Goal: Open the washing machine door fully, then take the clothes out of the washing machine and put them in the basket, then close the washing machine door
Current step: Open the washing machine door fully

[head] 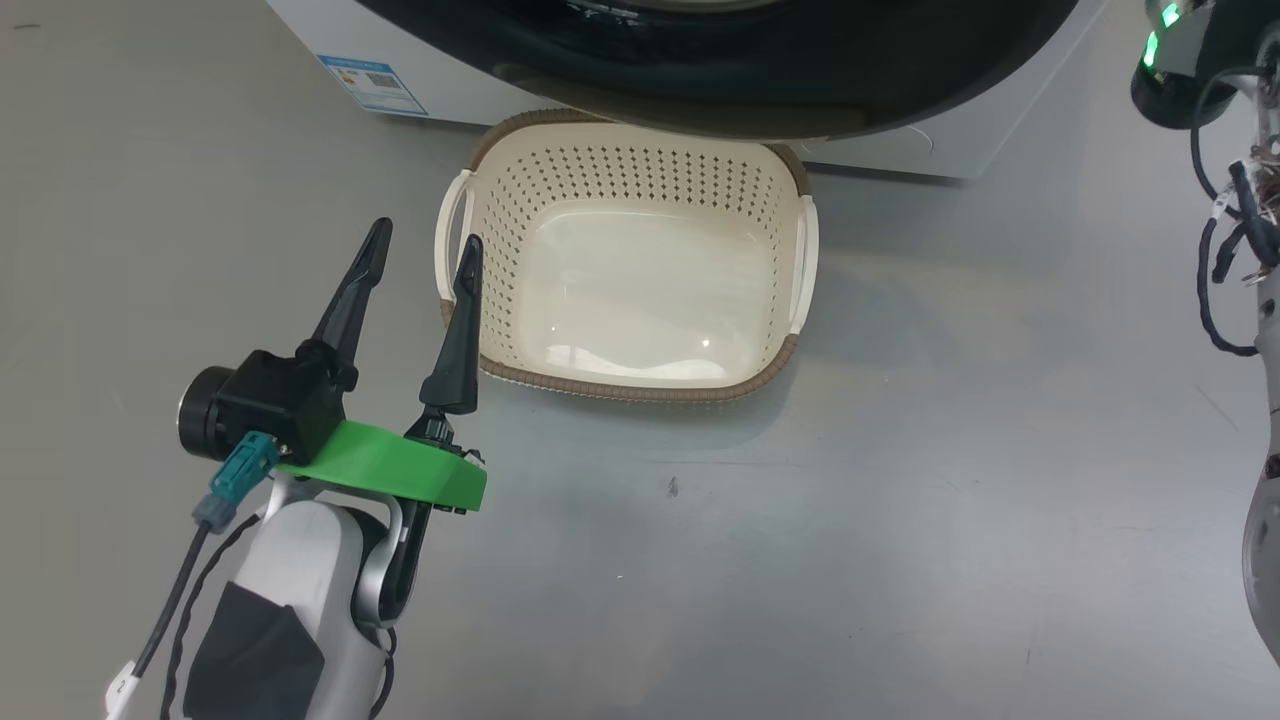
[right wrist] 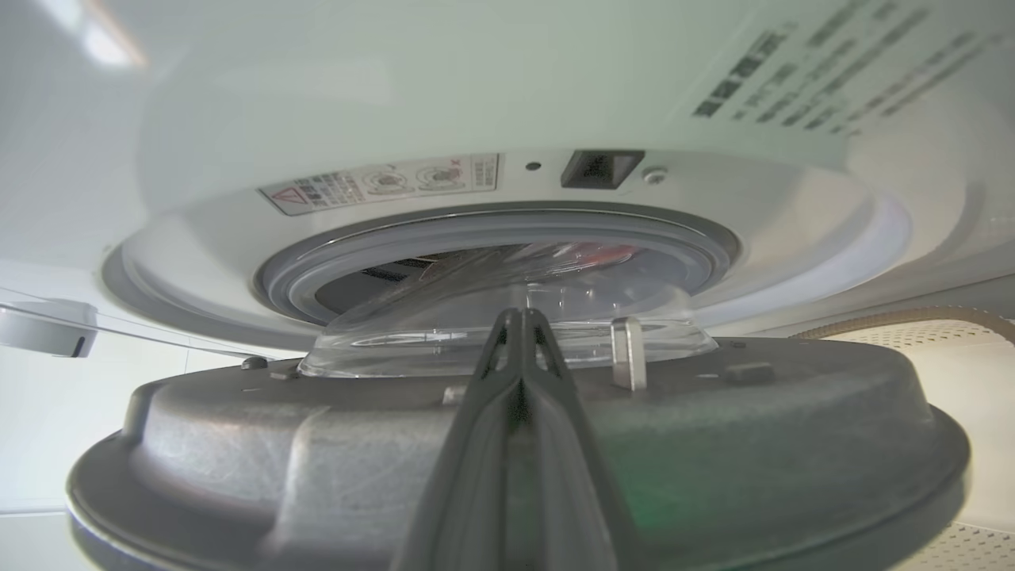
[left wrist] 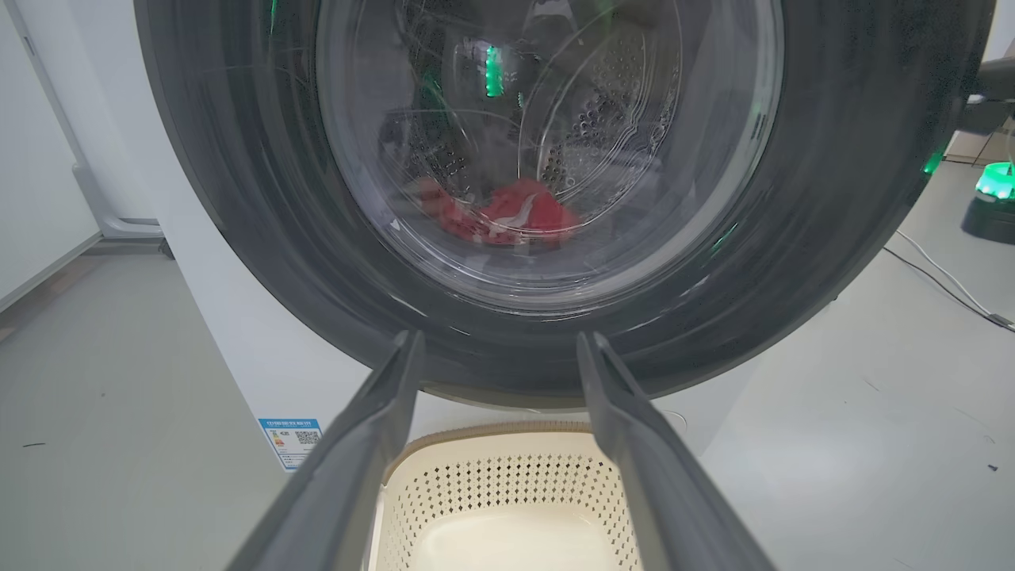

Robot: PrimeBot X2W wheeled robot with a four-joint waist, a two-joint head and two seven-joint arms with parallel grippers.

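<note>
Left gripper [head: 424, 243]: low at the left of the head view, above the floor [head: 900, 500]. Its two fingers are spread wide, with nothing between them. The tips sit just beside the basket's left handle; contact cannot be determined.

Label [head: 372, 83]: blue, on the lower left front of the washer [head: 320, 25].

Basket [head: 620, 385]: upright on the floor, directly in front of the washer and partly under the door. It is empty.

Door [head: 700, 90]: the black rim overhangs the basket's far edge. In the right wrist view it is ajar. Its grey inner face is away from the washer front, and the glass bowl [right wrist: 444, 333] is still at the grey rubber ring [right wrist: 317, 262].

Clothes [left wrist: 523, 214]: red with white trim, lying low inside the drum. They are seen through the door glass in the left wrist view.

Right gripper [right wrist: 519, 317]: its fingers are pressed together, gripping nothing. They point across the door's inner face toward the bowl. Contact with the door cannot be confirmed.
</note>
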